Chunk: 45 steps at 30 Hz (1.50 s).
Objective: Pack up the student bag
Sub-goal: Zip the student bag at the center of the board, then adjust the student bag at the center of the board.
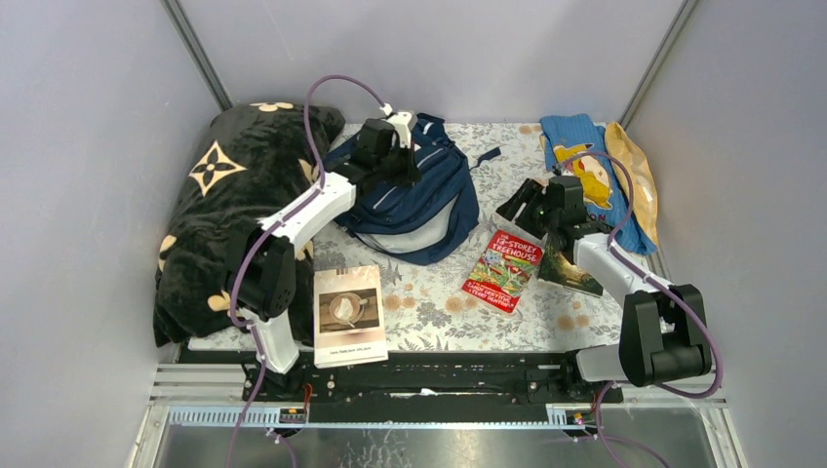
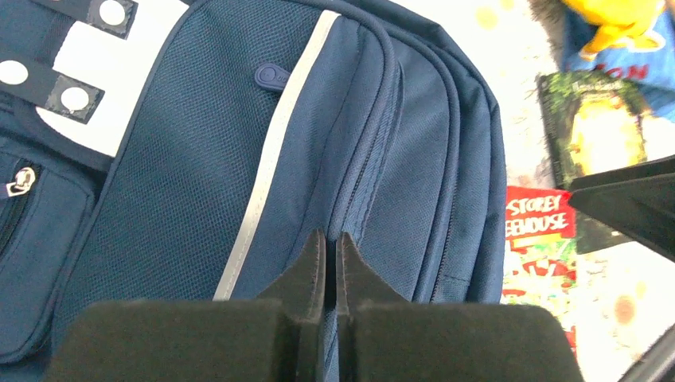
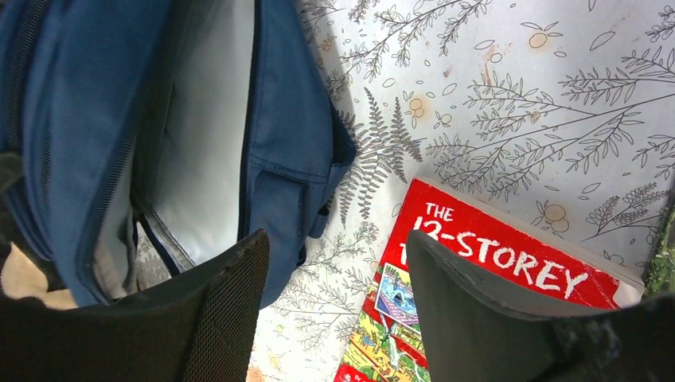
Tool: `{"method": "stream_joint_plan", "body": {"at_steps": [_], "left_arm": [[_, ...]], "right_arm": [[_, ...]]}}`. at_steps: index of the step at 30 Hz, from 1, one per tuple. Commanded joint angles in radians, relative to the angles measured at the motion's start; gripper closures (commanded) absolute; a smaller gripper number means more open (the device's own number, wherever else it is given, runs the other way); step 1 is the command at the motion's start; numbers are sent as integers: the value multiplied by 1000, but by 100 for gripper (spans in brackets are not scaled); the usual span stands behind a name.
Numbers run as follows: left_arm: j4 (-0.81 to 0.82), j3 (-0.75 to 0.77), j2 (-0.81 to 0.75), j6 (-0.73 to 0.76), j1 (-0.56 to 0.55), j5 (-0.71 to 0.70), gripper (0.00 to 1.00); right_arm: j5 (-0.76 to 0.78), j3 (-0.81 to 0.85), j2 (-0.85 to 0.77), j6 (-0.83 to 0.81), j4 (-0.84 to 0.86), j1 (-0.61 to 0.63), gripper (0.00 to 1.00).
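The student bag [image 1: 419, 200], navy with pale stripes, lies at the back middle of the floral cloth. My left gripper [image 1: 407, 164] rests on top of it. In the left wrist view the jaws [image 2: 326, 235] stand shut, pinching a ridge of the bag's fabric [image 2: 239, 143] beside a zip seam. My right gripper [image 1: 519, 201] is open and empty, hovering just right of the bag. In the right wrist view it [image 3: 338, 243] hangs over the cloth between the bag's open mouth with pale lining [image 3: 203, 135] and a red "13-Storey Treehouse" book [image 3: 509, 263].
The red book [image 1: 504, 271] lies right of the bag, with a dark green book [image 1: 571, 271] partly under my right arm. A pale book [image 1: 349, 314] lies front left. A black flowered blanket [image 1: 229, 195] fills the left side. A blue cartoon cloth [image 1: 585, 171] and a yellowish item [image 1: 636, 175] lie back right.
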Motion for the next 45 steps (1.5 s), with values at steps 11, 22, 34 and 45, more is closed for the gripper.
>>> {"method": "stream_joint_plan", "body": {"at_steps": [11,22,34,45], "left_arm": [[-62,36,-28,90,-145,-331,59],[-100,58,83,122,-347,-393,56],[-175,115,247,95,-383,-454,58],[-143,66,179,60,-382,-496,65]], "right_arm": [[-81,-4,-27,-30,43,6,15],[127,57,-133,-28,-178,-55,8],[36,10,-128,-27,-105,-60,11],[-9,5,-93,-14,-87,-60,12]]}}
